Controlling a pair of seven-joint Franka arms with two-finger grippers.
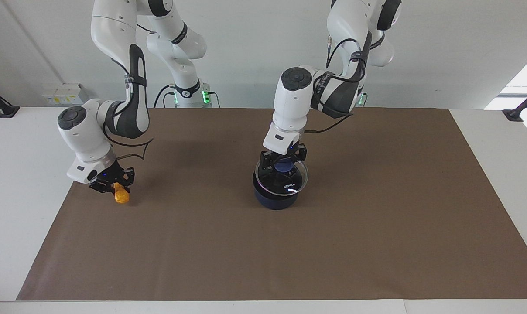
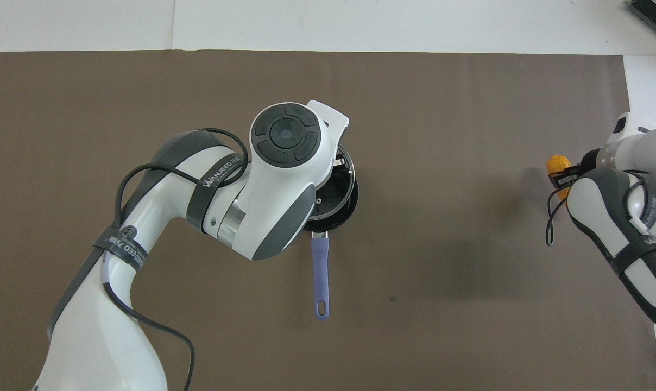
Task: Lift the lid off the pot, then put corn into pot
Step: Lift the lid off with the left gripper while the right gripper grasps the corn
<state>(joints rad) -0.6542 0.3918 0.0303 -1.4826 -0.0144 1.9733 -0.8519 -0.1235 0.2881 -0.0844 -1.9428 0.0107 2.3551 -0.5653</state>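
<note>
The dark navy pot [image 1: 275, 197] stands mid-table on the brown mat; its blue handle [image 2: 320, 274] points toward the robots. My left gripper [image 1: 283, 165] is shut on the blue knob of the clear glass lid [image 1: 289, 182] and holds it level, just above the pot's rim. In the overhead view the left arm hides most of the lid and pot [image 2: 343, 202]. My right gripper [image 1: 115, 186] is shut on one end of the yellow-orange corn [image 1: 122, 197], low over the mat near the right arm's end. The corn also shows in the overhead view [image 2: 557, 162].
The brown mat [image 1: 377, 226] covers most of the white table. Nothing else lies on it. A dark object [image 2: 654, 16] sits at the table's corner farthest from the robots, at the right arm's end.
</note>
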